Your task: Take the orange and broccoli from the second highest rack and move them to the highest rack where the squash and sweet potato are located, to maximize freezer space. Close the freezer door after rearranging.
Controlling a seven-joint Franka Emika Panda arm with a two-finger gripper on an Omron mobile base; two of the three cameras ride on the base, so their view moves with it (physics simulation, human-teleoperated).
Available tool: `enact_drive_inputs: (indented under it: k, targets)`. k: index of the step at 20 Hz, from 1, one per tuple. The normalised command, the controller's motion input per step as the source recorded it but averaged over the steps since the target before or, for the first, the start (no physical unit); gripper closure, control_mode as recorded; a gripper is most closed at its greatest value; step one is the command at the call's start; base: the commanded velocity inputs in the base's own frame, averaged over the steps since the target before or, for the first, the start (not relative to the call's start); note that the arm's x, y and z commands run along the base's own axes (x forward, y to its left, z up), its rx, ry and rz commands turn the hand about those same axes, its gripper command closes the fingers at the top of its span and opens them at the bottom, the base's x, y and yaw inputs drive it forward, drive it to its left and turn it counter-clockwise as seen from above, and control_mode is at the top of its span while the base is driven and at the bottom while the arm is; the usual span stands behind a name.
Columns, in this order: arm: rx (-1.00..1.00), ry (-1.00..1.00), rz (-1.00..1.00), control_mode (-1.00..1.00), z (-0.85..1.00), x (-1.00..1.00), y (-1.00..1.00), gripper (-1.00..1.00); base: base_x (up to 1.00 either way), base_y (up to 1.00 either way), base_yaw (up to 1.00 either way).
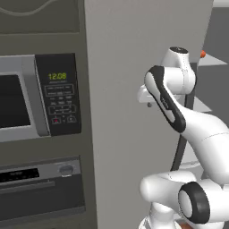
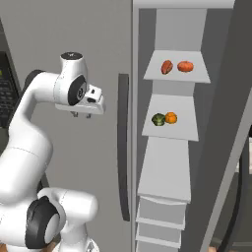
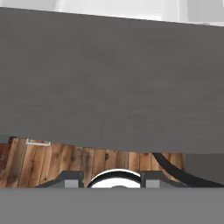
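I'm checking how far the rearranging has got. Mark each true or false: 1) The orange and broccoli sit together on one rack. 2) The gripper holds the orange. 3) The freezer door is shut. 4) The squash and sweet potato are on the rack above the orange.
1) True: the orange and broccoli lie side by side on one rack.
2) False: the gripper hangs shut and empty, off to the left of the racks.
3) False: the freezer door stands open.
4) True: the squash and sweet potato lie one rack higher.
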Motion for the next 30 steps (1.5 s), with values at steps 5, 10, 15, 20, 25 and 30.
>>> enact_drive_inputs:
  k: [5, 10, 15, 20, 25, 30]
  targets:
    - [0.00, 0.00, 0.00, 1.00, 0.00, 0.00, 0.00, -1.00, -0.33, 0.01, -0.05]
    - [0.00, 0.00, 0.00, 1.00, 0.00, 0.00, 0.00, -1.00, -0.72, 0.20, -0.22]
    - [0.00, 0.00, 0.00, 1.00, 0.00, 0.00, 0.00, -1.00, -0.23, 0.00, -0.67]
    - [0.00, 0.00, 0.00, 1.00, 0.00, 0.00, 0.00, -1.00, 0.00, 0.00, -0.72]
    - [0.00, 0.00, 0.00, 1.00, 0.00, 0.00, 0.00, -1.00, 0.27, 0.00, -0.36]
    - [0.00, 0.00, 0.00, 1.00, 0.00, 0.00, 0.00, -1.00, 0.49, 0.03, -0.14]
